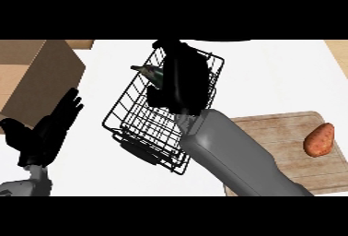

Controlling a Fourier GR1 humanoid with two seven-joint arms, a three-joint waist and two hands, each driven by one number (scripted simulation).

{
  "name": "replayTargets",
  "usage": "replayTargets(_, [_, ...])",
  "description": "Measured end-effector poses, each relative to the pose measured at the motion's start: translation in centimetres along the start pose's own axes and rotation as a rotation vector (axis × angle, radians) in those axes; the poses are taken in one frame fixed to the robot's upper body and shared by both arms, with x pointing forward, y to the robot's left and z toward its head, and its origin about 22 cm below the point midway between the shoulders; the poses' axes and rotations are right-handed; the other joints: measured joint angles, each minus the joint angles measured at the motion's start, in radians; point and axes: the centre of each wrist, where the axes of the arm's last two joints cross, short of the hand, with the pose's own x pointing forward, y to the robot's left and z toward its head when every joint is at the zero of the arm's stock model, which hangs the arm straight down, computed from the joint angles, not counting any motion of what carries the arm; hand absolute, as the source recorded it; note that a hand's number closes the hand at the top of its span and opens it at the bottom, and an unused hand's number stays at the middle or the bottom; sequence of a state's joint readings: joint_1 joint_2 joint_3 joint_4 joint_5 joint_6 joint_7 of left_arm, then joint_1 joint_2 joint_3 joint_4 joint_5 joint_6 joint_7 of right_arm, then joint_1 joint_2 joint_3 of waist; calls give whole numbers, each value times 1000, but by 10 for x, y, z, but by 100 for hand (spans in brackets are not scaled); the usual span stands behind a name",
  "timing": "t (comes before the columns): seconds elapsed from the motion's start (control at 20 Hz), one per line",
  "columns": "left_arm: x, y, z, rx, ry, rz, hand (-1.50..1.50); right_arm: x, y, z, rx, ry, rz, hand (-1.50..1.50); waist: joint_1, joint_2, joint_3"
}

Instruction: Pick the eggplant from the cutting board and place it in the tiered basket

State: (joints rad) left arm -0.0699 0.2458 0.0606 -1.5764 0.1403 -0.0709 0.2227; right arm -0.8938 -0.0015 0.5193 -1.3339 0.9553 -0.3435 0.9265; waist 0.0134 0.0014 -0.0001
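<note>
Reaching across the centre of the frame, the right hand [178, 78] is seen over the black wire tiered basket [132, 122], its fingers curled down around the eggplant [148, 71], whose dark body and greenish stem end show just left of the hand in the basket's upper part. The eggplant is judged to be held inside or just above the basket's upper tier; whether it already touches the wire cannot be told, since the hand hides most of it. The cutting board [282, 131] at the lower right is no longer occupied by the eggplant, and only a sweet potato [319, 139] is left on it, near the right edge. The left hand [48, 129] is shown at the left edge, fingers straight and spread, resting and holding nothing. A cardboard box [37, 73] stands in the upper left corner. For the release to be done well, the eggplant should be lowered until it is borne by the wire floor, kept away from the rim, and the fingers opened only then; the hand should afterwards be lifted straight up so the basket is not snagged or tipped.
</note>
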Motion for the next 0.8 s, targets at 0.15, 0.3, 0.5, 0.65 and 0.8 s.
replayTargets(0.15, [-5, 2, -2, -1, 2, 2, 0, 4, 4, -1, -5, -7, -18, -150, 0, 0, 0])
replayTargets(0.3, [-7, -3, -1, -3, 4, -2, 0, 9, 1, -5, -22, 1, -84, -150, 3, 0, 0])
replayTargets(0.5, [-8, -4, 0, 3, -2, -6, 0, 9, -9, -11, -57, 41, -211, -150, 2, 0, 0])
replayTargets(0.65, [-3, -1, 1, 4, -1, -8, 0, 5, -21, -15, -92, 75, -330, -150, 0, -1, 1])
replayTargets(0.8, [-1, 0, -1, 4, 3, -2, 0, 2, -35, -18, -139, 101, -446, -150, -4, -1, 1])
